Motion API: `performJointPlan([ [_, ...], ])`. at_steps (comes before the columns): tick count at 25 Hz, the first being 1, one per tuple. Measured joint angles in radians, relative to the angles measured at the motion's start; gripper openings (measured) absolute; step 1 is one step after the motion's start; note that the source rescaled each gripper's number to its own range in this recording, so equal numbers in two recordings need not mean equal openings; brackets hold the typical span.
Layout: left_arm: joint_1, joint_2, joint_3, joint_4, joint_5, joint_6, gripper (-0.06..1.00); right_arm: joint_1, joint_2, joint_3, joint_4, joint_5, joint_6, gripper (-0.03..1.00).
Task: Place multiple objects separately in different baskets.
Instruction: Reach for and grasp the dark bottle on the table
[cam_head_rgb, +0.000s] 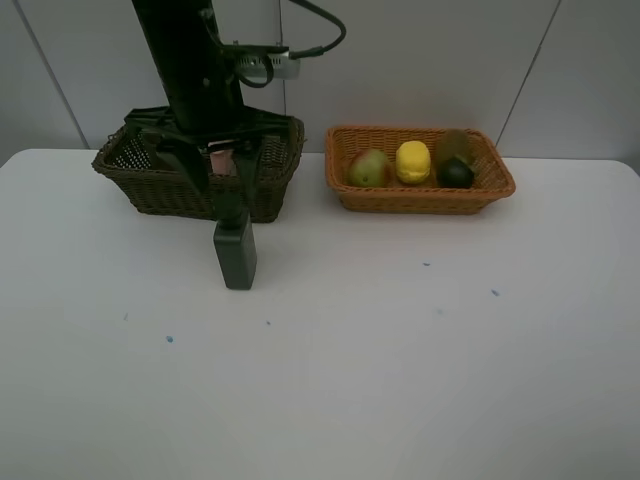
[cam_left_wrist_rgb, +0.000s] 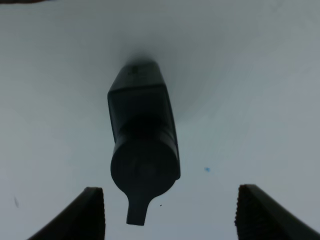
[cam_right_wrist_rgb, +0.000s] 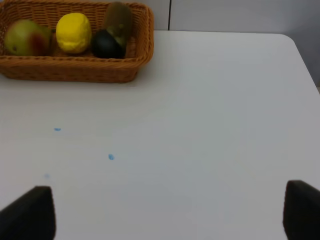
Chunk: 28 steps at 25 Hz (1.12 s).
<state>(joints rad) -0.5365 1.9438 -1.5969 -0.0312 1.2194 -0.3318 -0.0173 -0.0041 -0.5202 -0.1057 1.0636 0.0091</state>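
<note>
The orange basket (cam_head_rgb: 420, 196) on the right already holds 4 fruits: apple (cam_head_rgb: 367, 168), lemon (cam_head_rgb: 412, 162), kiwi (cam_head_rgb: 456, 146) and mangosteen (cam_head_rgb: 456, 174). Only the dark green bottle (cam_head_rgb: 236, 254) stands on the table, just near of the dark basket (cam_head_rgb: 150, 190). The left gripper (cam_left_wrist_rgb: 170, 212) hangs over it, fingers spread wide, empty; the right gripper (cam_right_wrist_rgb: 170, 212) gapes wide over bare table.

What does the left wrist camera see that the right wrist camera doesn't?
Only the left wrist view shows the dark bottle standing on the table, between the open left gripper's fingertips and not touched by them. Only the right wrist view shows the orange basket holding the apple, lemon, mangosteen and kiwi, with the right gripper open over bare tabletop. Both show the white table with small blue specks.
</note>
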Motion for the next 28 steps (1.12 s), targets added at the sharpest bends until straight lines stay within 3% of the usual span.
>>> performJointPlan([
  [8,-0.01,0.0,0.029,0.031,-0.057,0.019,0.73,0.0,0.0,0.0,0.0,0.0,0.0,0.99],
  [13,-0.01,0.0,0.029,0.031,-0.061,0.019,0.81,0.0,0.0,0.0,0.0,0.0,0.0,0.99],
  [18,-0.01,0.0,0.029,-0.018,-0.069,0.003,0.82,0.0,0.0,0.0,0.0,0.0,0.0,0.99],
  [28,-0.01,0.0,0.029,-0.018,-0.069,0.005,0.82,0.0,0.0,0.0,0.0,0.0,0.0,0.99],
])
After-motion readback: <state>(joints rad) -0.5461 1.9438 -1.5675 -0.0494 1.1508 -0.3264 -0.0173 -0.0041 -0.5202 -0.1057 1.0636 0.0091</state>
